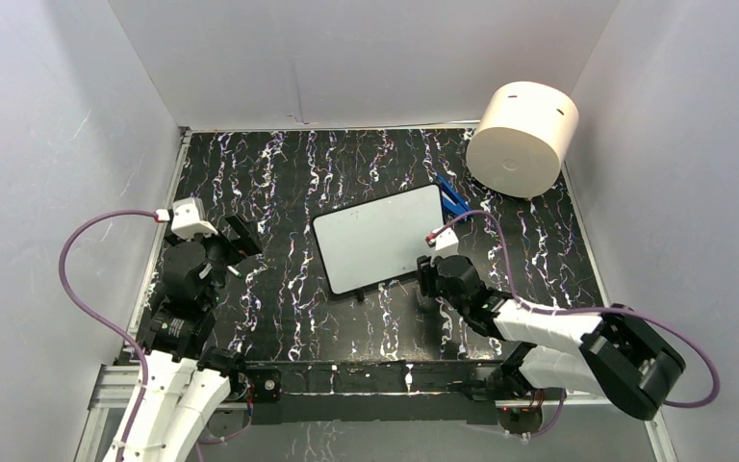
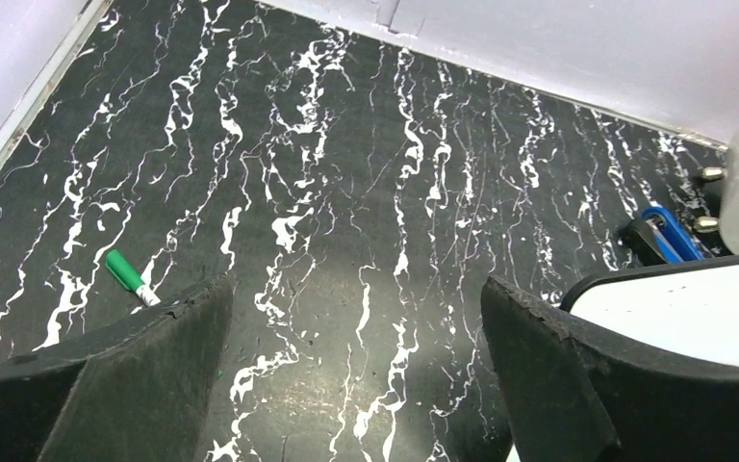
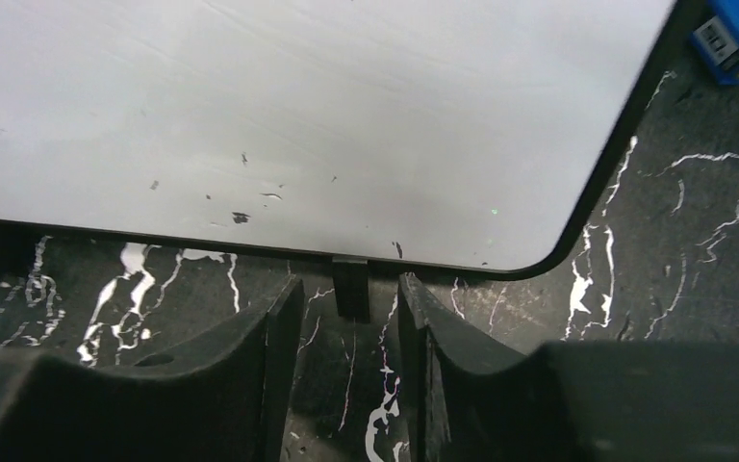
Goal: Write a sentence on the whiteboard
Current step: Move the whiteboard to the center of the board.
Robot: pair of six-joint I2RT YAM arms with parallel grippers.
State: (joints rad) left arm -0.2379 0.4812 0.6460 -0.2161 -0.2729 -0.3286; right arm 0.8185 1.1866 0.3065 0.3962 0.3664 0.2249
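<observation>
Black-framed whiteboard [image 1: 380, 239] lies mid-table [image 1: 279, 183]. Right gripper [image 3: 346, 289] sits at its near edge, jaws slightly parted, holding nothing. Left gripper [image 2: 356, 289] gapes wide, empty.

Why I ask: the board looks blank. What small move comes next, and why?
Probably the left gripper should swing left and drop onto the marker: the whiteboard is blank, the marker lies loose on the table near that gripper, and its jaws stand wide open and empty.
</observation>
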